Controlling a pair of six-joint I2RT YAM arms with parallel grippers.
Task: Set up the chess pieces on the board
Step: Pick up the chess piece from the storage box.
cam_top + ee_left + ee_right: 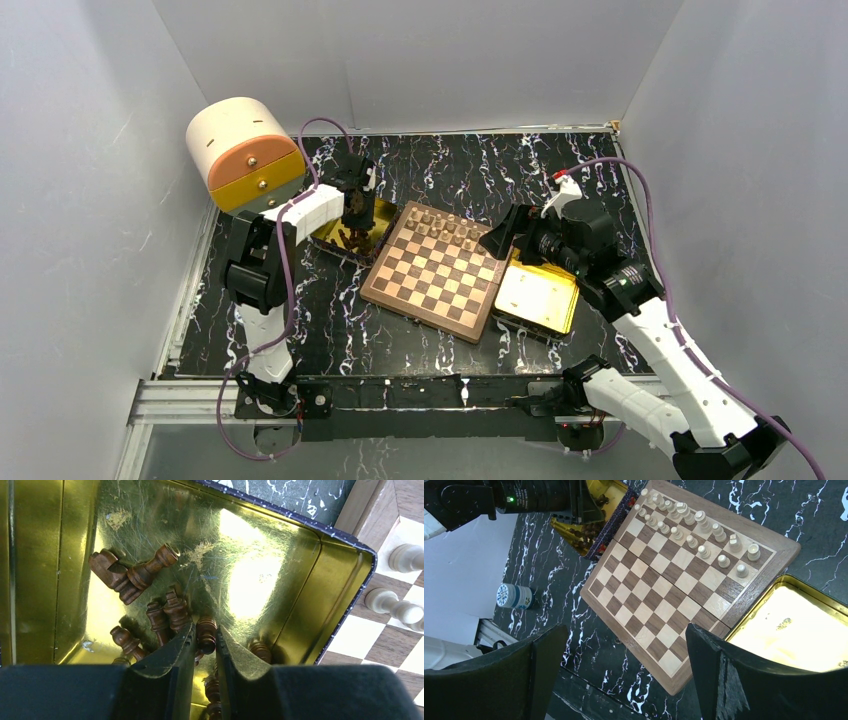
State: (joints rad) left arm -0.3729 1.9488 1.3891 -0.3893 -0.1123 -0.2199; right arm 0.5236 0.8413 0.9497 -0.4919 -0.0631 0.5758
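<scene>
The board lies at mid-table, with light chess pieces in two rows along its far edge. Dark chess pieces lie loose in a gold tray left of the board. My left gripper reaches down into that tray, its jaws still part open around a dark piece. Beyond the tray's rim a corner of the board shows with light pieces. My right gripper hovers wide open and empty above the board's right corner.
A second gold tray sits at the board's right side, partly under the right arm. A cream and orange drum-shaped box stands at the back left. A small blue-and-white cylinder lies on the black marbled tabletop. Grey walls enclose the table.
</scene>
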